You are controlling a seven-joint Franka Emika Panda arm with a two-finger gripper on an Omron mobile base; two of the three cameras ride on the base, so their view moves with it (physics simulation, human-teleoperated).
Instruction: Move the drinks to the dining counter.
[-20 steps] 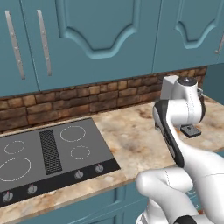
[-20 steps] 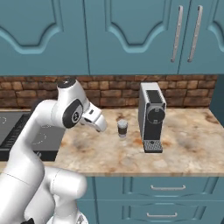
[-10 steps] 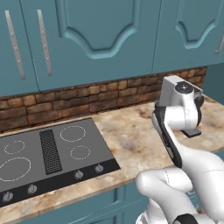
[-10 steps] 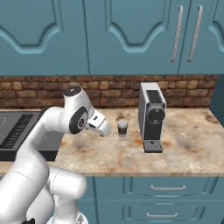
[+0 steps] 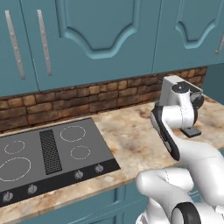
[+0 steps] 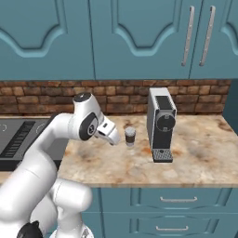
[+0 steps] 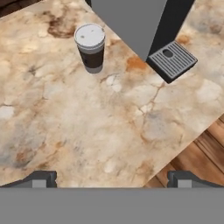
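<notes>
One of the drinks, a white-lidded paper cup (image 7: pixel 90 47) with a dark band, stands upright on the mottled marble counter (image 7: pixel 87 127). In the right base view the cup (image 6: pixel 130 136) is just left of the coffee machine. My gripper (image 6: pixel 114 139) hangs a little to the cup's left and above the counter, apart from it. In the hand view the gripper (image 7: pixel 111 179) is open, with its fingertips (image 7: pixel 41 178) far apart and nothing between them; the cup sits ahead, toward the upper left. The dining counter is out of view.
A grey coffee machine (image 6: pixel 161 122) with a drip tray (image 7: pixel 171 60) stands right beside the cup. A black stovetop (image 5: pixel 48 153) lies at the counter's left. Brick backsplash (image 6: pixel 125 96) and teal cabinets (image 6: pixel 135 37) close the back. Wooden floor (image 7: pixel 199 151) shows past the counter's front edge.
The arm's upper joints have turned and the hand has shifted slightly beside the cup. The cup and the coffee machine have not moved.
</notes>
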